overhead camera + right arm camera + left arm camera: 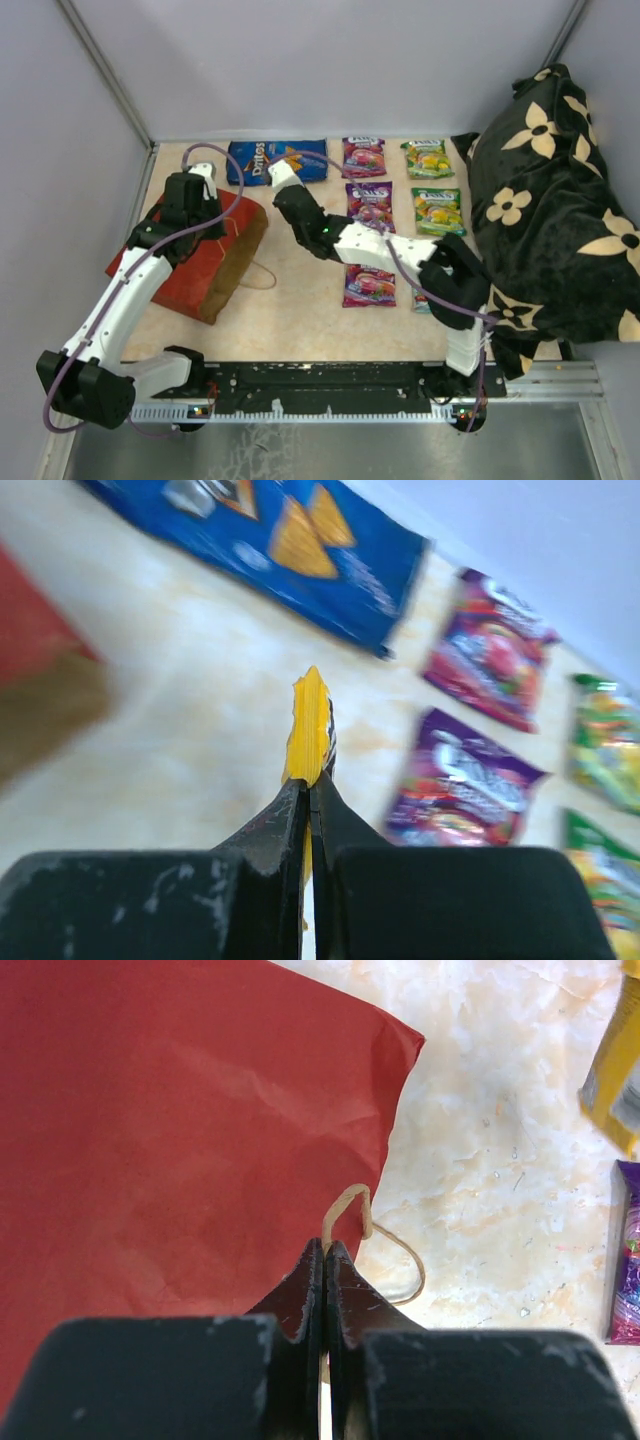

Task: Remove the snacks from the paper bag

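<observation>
At the right edge of the table the black flowered cloth (545, 200) sits heaped, and it's none of your concern. Over on the left lies the red paper bag (190, 265), on its side with its brown mouth facing the middle. Your left gripper (325, 1250) is clamped on its thin loop handle (346, 1200), jaws pressed together, pinning the bag in place.

Along the far edge you've got the blue Doritos bag (250, 160), and next to it the candy packets (370, 205) in rows, purple and green, all flat on the table and clear of the bag.

Now the small one: your right gripper (308, 785) has the yellow packet (310, 725) pinched edge-on between closed jaws, in the air just short of the Doritos bag. I'd call this the carry-and-place step. Next you'll want a bare spot beside the rows, a gentle lowering, then part the jaws. Whether anything is left inside the bag, you can't tell from here.
</observation>
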Controlling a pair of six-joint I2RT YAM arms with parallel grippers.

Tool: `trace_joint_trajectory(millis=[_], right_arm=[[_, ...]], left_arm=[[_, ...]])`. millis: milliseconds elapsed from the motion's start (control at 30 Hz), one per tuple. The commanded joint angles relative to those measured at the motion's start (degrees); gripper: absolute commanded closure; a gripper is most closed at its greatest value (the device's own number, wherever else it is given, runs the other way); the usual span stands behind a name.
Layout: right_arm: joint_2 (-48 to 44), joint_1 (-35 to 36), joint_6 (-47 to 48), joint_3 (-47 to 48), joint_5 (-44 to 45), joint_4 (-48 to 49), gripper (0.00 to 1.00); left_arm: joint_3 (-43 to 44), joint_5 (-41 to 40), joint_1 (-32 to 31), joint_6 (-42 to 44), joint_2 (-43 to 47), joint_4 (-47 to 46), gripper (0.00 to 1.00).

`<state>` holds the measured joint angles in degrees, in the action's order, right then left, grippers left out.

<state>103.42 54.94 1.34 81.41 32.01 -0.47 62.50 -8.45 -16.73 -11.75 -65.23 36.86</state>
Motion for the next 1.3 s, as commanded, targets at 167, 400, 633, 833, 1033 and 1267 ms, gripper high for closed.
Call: trace_joint_trajectory(millis=[167,400,633,833,1033,1267], right_arm=[[25.3,-1.3,43.7,10.2,27.0,29.0,1.00],[19.8,-1.0,22.2,11.2,15.6,15.1,0.01],[-3.4,-4.8,-7.5,-2.3,-8.8,15.6,0.01],[-14.4,-7.8,-56.2,-29.9,-32.2,40.8,0.09],[0.3,3.5,-83.4,-41.5,-25.7,75.2,0.10],[23.1,7.7,-91.8,-23.1,-30.7,80.1,0.13]], left_arm=[[-1.1,-2.6,0.2,0.5,2.0,-0.1,0.99],[-1.0,-2.4,0.3,0.6,2.2,0.0,0.98],[-0.6,-2.4,0.5,0.7,1.8,-0.3,0.98],[-0.4,-2.5,0.6,0.7,2.3,-0.2,0.97],[0.0,-2.3,0.6,0.4,1.9,0.2,0.97],[0.1,0.4,0.7,0.3,2.2,1.6,0.98]])
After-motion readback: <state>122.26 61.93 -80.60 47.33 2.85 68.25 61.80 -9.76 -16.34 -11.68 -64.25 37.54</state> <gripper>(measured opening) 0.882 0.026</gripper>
